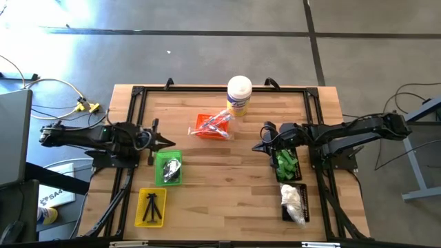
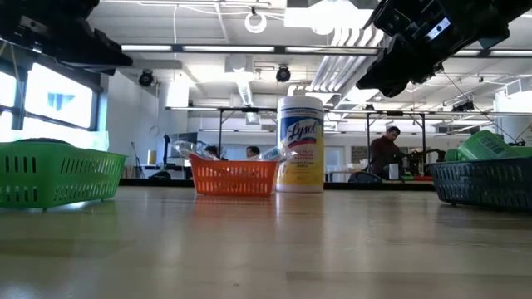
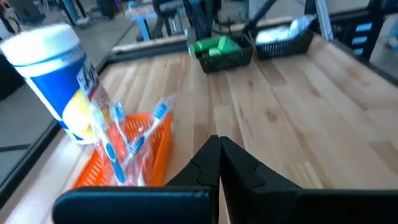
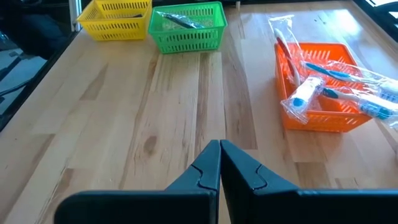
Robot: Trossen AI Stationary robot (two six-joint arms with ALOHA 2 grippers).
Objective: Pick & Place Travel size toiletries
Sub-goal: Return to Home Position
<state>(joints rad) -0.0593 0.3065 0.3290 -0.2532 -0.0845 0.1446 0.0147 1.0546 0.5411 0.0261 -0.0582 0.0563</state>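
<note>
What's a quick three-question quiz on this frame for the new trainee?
1. True or false: the left gripper and the right gripper both have open fingers.
2. What stands beside the orange tray? A. the white canister B. a mug C. a kettle
3. How many mesh trays does the high view show on the table?

Key
1. False: both pairs of fingers are shut, holding nothing.
2. A
3. Five: the orange tray, the green tray, the yellow tray, a black tray and a second black tray.
</note>
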